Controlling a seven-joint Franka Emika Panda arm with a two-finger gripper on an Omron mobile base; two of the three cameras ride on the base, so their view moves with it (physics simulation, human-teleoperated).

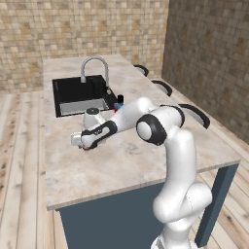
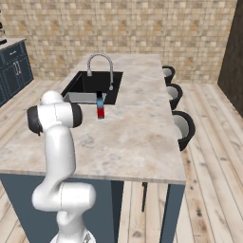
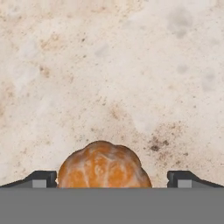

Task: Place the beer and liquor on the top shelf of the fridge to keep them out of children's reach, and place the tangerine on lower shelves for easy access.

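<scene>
Gripper [image 3: 112, 178] spread wide around the tangerine [image 3: 104, 165], round, orange, pale-streaked, on the speckled counter [image 3: 131, 65].

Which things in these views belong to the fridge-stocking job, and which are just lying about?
Job:
tangerine, between the open gripper fingertips
liquor, standing on the counter beside the sink

Just there:
sink
faucet
counter
stools

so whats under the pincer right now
The tangerine sits on the marble counter, between the open pincer fingertips. Its lower part is cut off from view.
</scene>
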